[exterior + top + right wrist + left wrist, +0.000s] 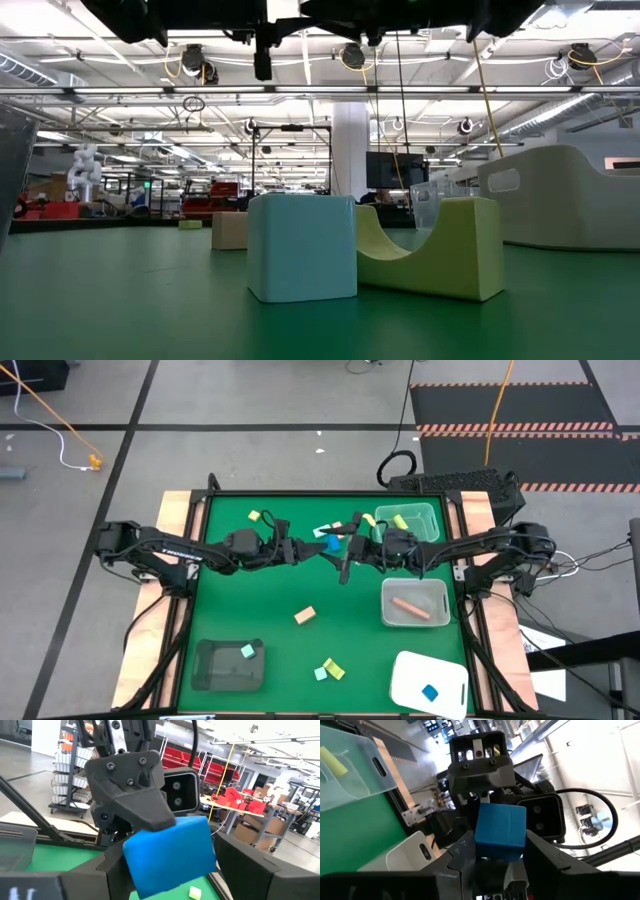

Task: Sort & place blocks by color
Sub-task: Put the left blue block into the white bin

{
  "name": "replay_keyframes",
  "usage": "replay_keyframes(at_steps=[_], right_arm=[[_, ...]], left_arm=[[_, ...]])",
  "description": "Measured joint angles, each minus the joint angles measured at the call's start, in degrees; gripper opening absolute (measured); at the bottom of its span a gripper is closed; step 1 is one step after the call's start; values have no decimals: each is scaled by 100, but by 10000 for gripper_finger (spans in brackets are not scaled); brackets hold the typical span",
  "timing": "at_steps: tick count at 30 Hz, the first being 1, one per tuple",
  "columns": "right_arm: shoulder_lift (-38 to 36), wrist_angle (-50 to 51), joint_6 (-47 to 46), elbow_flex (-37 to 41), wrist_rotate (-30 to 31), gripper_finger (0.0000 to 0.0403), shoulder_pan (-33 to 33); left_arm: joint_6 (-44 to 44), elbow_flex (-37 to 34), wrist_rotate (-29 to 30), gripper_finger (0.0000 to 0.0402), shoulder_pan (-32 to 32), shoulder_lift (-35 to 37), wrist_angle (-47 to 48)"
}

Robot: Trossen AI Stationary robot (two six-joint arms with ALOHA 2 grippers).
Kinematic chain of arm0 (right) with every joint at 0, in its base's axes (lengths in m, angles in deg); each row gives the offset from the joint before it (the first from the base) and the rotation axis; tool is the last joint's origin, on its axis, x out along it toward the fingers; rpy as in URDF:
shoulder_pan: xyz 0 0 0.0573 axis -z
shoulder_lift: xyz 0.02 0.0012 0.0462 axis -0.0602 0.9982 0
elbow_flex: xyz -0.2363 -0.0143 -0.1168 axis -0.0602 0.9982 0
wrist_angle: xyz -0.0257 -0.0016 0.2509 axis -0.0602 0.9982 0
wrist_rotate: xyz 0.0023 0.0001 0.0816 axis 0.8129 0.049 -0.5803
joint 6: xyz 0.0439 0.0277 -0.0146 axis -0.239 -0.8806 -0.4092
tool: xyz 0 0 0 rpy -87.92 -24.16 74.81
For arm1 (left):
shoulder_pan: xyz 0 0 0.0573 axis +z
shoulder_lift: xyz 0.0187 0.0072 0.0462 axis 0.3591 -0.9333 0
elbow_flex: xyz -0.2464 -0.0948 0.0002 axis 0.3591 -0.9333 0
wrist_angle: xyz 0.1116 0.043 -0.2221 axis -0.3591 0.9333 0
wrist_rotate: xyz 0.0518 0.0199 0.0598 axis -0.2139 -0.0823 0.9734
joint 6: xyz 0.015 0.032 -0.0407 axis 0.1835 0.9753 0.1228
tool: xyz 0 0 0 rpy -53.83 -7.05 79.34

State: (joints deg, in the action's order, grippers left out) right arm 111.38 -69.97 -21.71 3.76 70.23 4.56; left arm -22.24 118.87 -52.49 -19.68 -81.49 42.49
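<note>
A blue block (333, 543) hangs in mid-air over the middle of the green table (270, 585), where the two arms meet. My left gripper (500, 862) comes from the left and is shut on the blue block (500, 832). My right gripper (350, 548) faces it from the right and is open, with one finger on either side of the same block (170, 852). I cannot tell whether those fingers touch it. Loose on the table lie a yellow block (255, 516), a tan one (305, 616), and a mint and yellow pair (329, 671). My left gripper pinches the blue block by its lower part (496, 854) between its two fingers (462, 854). The fingers come level from the table's left. The block is lifted clear of the table.
A clear tray (428, 512) at the far right holds yellow pieces. A second clear tray (388, 592) holds a tan-pink bar (407, 606). A dark tray (210, 670) has a mint block, and a white tray (410, 670) has a blue one. The low view shows a mint cube (300, 247) and a yellow arch (440, 262).
</note>
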Motion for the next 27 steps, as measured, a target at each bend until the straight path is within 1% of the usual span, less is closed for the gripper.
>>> replay_keyframes(at_steps=[4, 10, 15, 18, 20, 24, 27], right_arm=[[27, -32, 0, 0, -2, 222, 0], [32, -55, 25, 0, -7, 154, -2], [32, -66, 30, 0, -9, 150, -2], [32, -50, -5, 0, -4, 146, -2], [7, 22, -22, 4, 34, 131, -2], [-356, 912, -323, 2, 380, 131, -2], [-726, 1717, -633, 4, 484, 131, 3]], left_arm=[[-3, 0, -10, 130, 0, 0, 84], [-44, 0, 13, 130, 0, 0, 105], [-40, 2, 46, 133, 0, 0, 103], [42, 2, 94, 163, 7, 0, 105], [78, 2, 96, 190, 27, 7, 114], [78, 2, 95, 232, 78, 2, 192], [73, 2, 94, 246, 130, 2, 284]])
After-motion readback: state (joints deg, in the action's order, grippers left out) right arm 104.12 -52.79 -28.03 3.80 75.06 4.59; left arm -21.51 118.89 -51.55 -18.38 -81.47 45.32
